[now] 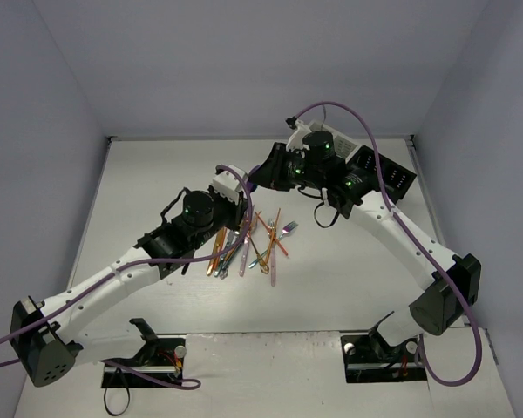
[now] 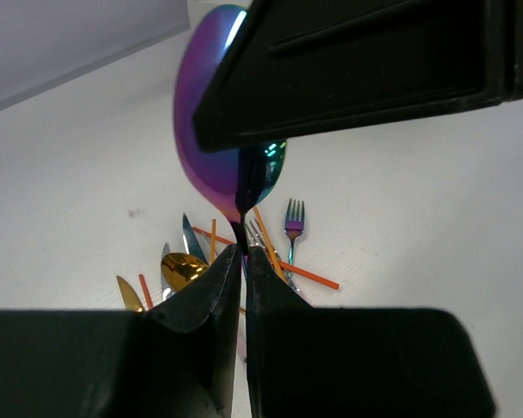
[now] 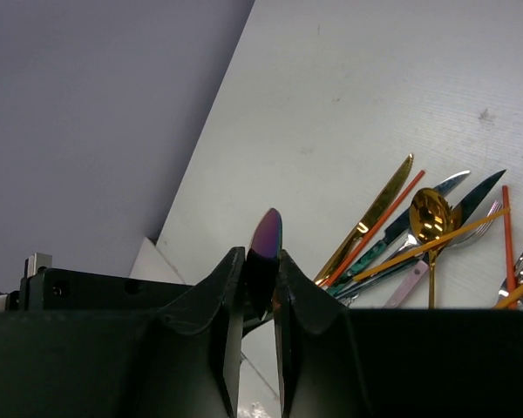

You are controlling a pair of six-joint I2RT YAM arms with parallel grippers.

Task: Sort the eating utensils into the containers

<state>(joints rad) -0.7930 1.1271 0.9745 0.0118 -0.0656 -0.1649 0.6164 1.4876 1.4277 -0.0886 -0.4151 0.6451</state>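
As the left hand (image 2: 244,254) grips its handle, the spoon (image 2: 207,113) points bowl-first into the right hand (image 3: 258,266), apparently pinched.

iridescent purple-blue spoon (image 2: 205,131) held aloft, gold, orange, pink utensils (image 1: 244,248) heaped crisscrossed below

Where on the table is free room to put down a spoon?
Bare table lies between the left wall and the cutlery pile, and between the pile and the right arm. It is crowded at the pile and near the containers.
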